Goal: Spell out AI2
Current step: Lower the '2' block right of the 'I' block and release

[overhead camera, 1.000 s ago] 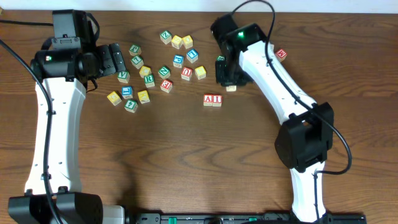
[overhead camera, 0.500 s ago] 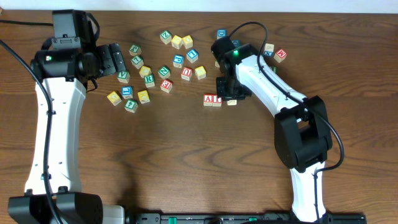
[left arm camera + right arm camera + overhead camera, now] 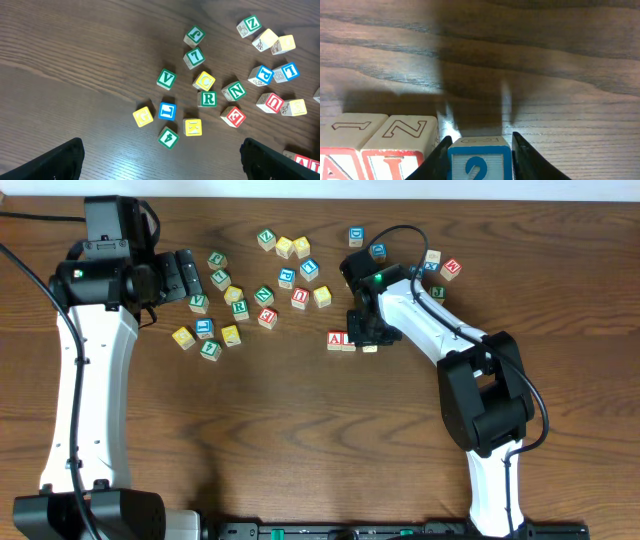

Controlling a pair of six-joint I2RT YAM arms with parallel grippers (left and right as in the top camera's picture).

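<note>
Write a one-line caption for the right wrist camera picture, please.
The right gripper holds the blue 2 block beside two red-lettered blocks on the wooden table.

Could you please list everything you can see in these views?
Table: 1, brown wood, under everything.
Loose blocks: around eighteen, mixed colours, scattered at the far left-centre.
Far blocks: at least five, mixed colours, far right.
Red pair: 2, red letters A and I, side by side mid-table.
2 block: 1, blue, beside the red pair.
Arms: 2, white and black; left arm, right arm.
Tools: 2, black; left tool open by the loose blocks, right tool shut on the 2 block.
</note>
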